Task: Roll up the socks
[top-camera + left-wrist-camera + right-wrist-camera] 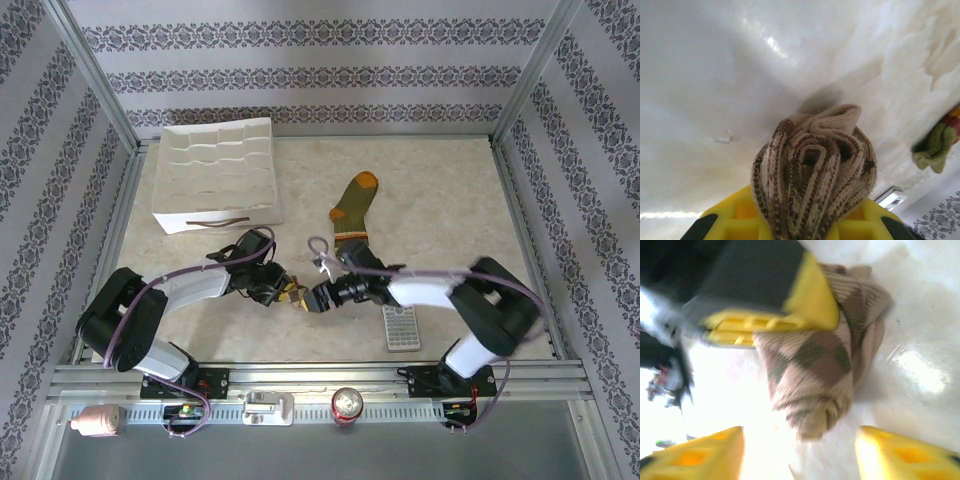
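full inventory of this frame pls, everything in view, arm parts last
argyle sock: 1, brown and tan, rolled up, front centre between the grippers
green sock: 1, olive with orange toe and striped cuff, flat at table centre
divided tray: 1, white, back left of table
remote: 1, grey-white, on table front, right of centre
can: 1, red, on front rail
pink object: 1, pale pink, front rail far left, cannot identify
table: 1, beige marbled
left gripper: 1, yellow fingers, shut on argyle sock
right gripper: 1, yellow fingers, open, facing the roll
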